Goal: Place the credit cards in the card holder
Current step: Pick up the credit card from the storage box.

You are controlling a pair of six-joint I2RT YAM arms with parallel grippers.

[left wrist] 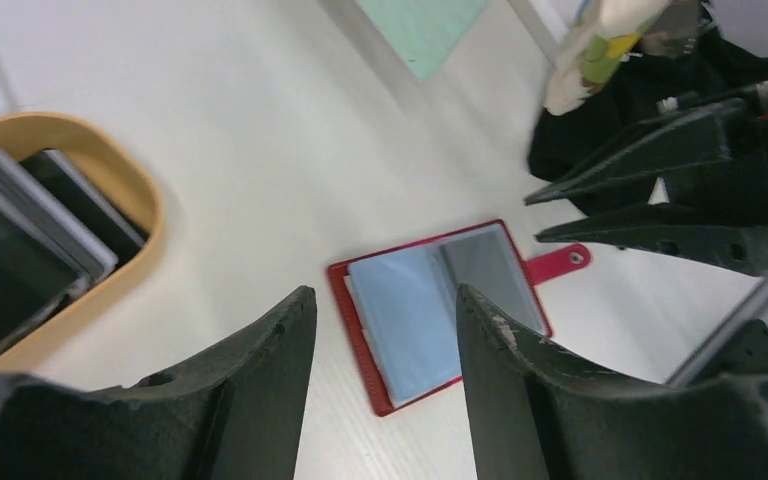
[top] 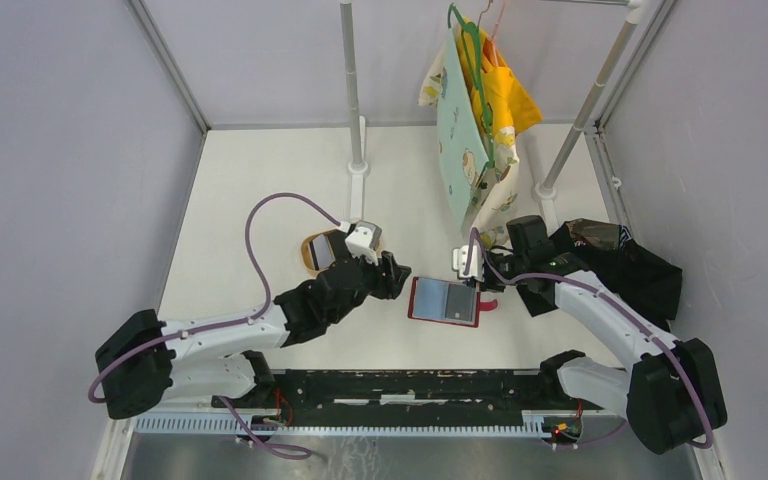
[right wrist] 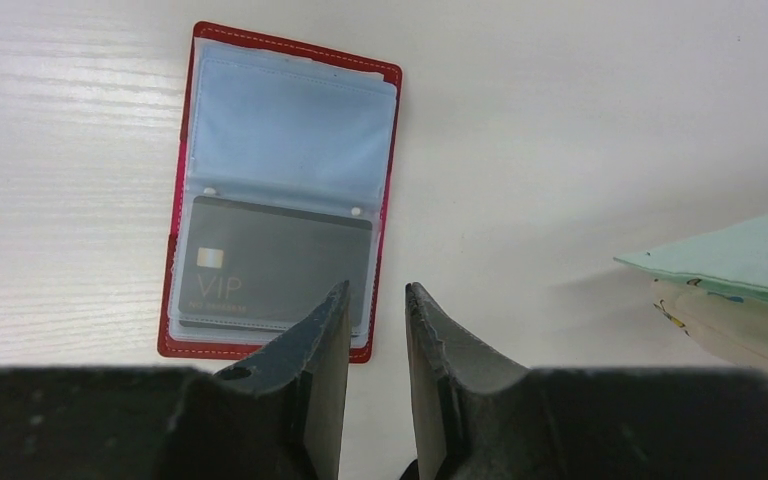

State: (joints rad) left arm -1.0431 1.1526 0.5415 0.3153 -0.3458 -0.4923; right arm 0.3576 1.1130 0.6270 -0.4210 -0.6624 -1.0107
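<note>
Between the two arms in the top view, a small red folding card holder (top: 444, 301) lies opened flat on the white table (top: 260, 190), its long axis running left to right and its red snap tab (top: 487, 304) pointing toward the right arm. Its right half holds a dark grey plastic card (top: 458, 301); the left half looks pale. The left gripper (top: 397, 275) hangs just left of the holder, and behind its wrist a tan oval tray (top: 308, 256) is mostly hidden. The right gripper (top: 477, 283) sits at the holder's right end, near the tab. From the left wrist, the left gripper (left wrist: 385, 295) has its jaws wide apart with nothing between them, above the card holder (left wrist: 410, 310), which lies slanted with the tab (left wrist: 560, 265) toward the right gripper (left wrist: 535, 220). The tray (left wrist: 140, 205) is at the left, with several grey and dark cards (left wrist: 50, 235) stacked in it. From the right wrist, the right gripper (right wrist: 377, 290) has its jaws a narrow gap apart, gripping nothing, over the holder's (right wrist: 285, 130) near edge. The holder's long axis runs away from the camera, and the dark card marked VIP (right wrist: 270, 270) lies crosswise in the near clear pocket.
</note>
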